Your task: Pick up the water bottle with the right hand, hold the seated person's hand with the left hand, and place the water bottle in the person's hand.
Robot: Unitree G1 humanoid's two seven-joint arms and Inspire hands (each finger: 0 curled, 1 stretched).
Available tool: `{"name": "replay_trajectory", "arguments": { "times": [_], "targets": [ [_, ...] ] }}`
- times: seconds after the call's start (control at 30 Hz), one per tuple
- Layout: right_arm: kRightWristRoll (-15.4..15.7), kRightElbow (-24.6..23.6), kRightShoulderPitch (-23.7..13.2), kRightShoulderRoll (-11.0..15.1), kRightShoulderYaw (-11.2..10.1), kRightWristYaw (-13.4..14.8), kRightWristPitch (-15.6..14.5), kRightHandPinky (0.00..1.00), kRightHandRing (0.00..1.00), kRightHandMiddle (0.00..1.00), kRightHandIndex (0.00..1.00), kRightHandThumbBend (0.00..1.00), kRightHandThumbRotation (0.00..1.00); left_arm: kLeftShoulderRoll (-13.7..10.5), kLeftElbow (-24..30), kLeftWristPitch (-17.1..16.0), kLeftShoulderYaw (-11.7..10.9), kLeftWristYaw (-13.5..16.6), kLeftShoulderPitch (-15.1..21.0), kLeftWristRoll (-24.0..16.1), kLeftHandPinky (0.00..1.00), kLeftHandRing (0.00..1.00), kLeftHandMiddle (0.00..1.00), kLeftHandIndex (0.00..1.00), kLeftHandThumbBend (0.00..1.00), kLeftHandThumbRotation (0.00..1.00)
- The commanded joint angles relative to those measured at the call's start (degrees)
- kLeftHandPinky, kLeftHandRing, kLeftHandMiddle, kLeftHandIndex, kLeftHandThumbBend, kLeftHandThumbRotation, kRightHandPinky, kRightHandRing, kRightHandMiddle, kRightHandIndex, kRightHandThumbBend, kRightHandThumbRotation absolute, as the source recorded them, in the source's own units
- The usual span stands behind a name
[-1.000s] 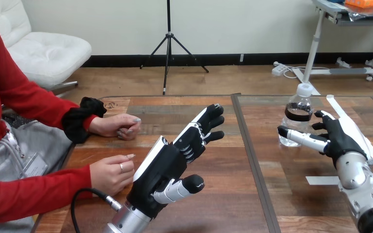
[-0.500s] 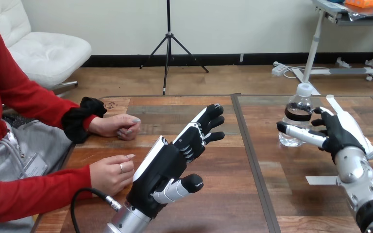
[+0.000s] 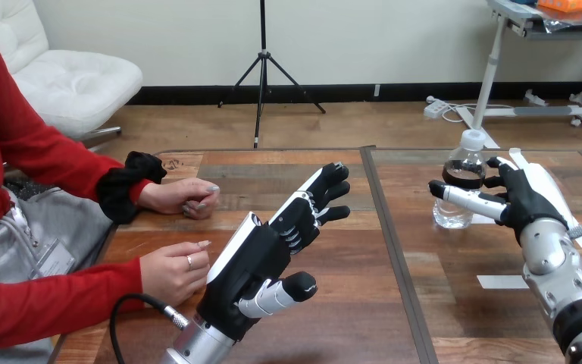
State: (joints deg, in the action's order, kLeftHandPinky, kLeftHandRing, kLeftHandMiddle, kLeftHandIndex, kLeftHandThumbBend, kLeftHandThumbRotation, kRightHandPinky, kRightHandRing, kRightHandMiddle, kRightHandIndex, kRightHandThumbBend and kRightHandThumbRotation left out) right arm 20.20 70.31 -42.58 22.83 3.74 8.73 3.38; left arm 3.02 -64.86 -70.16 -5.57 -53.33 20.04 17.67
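The robot's left hand [image 3: 254, 262] and right hand [image 3: 521, 203], both black with white shells on the back and black-and-white jointed fingers, top a silver left forearm [image 3: 195, 347] and a silver right forearm [image 3: 555, 262], the latter ringed in black lower down.

Clear plastic water bottle [image 3: 461, 171]: white cap, dark label band, upright on wooden table [image 3: 424, 303], right half, far side. Right hand [image 3: 523, 205] thumb crosses bottle's lower front; fingers beside label, not closed.

Person's hand, far one [image 3: 178, 197]: resting on table near left edge, fingers loosely curled. Near one [image 3: 170, 271]: at left edge, loosely curled, thumb up.
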Motion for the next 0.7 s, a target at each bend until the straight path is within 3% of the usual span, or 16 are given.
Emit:
{"name": "replay_trajectory", "arguments": {
  "times": [0.0, 0.67],
  "targets": [
    [-0.22, 0.20, -5.68, -0.38, 0.56, 0.76, 1.15, 0.63, 0.78, 0.85, 0.93, 1.00, 0.59, -0.01, 2.31, -0.33, -0.58, -0.04, 2.59, 1.31, 0.88, 0.95, 0.97, 0.95, 1.00, 0.79],
    [0.23, 1.28, -7.45, -0.96, 1.90, 1.34, 0.45, 0.61, 0.76, 0.83, 0.92, 1.00, 0.60, 0.03, 2.86, -1.01, -0.45, 0.14, 2.19, 1.34, 0.88, 0.95, 0.96, 0.95, 1.00, 0.79]
  ]
}}
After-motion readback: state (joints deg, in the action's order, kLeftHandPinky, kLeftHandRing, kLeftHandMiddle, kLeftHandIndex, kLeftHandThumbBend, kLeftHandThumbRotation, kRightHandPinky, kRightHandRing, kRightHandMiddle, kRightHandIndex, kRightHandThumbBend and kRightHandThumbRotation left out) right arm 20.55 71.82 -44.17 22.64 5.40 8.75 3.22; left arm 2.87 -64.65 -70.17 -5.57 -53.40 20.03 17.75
